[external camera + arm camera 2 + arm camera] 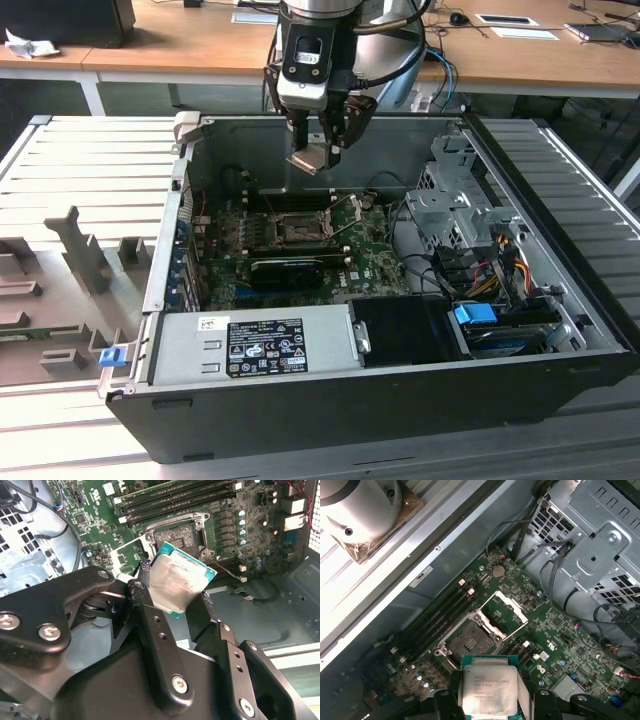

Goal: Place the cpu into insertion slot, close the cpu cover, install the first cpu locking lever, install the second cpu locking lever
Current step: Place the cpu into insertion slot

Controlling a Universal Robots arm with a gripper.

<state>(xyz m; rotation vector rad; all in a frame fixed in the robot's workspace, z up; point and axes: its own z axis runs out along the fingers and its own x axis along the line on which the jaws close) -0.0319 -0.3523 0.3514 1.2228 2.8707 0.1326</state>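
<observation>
The gripper (318, 150) is clamping the cpu (177, 582) by two opposite edges, probably so the contact side isn't getting touched. It's hanging in the air near the back wall of the computer case (330, 415), above the insertion slot (470, 640) and clear of it. The cpu cover (515, 609) is standing flipped open beside the slot, leaving it bare for the cpu.
</observation>
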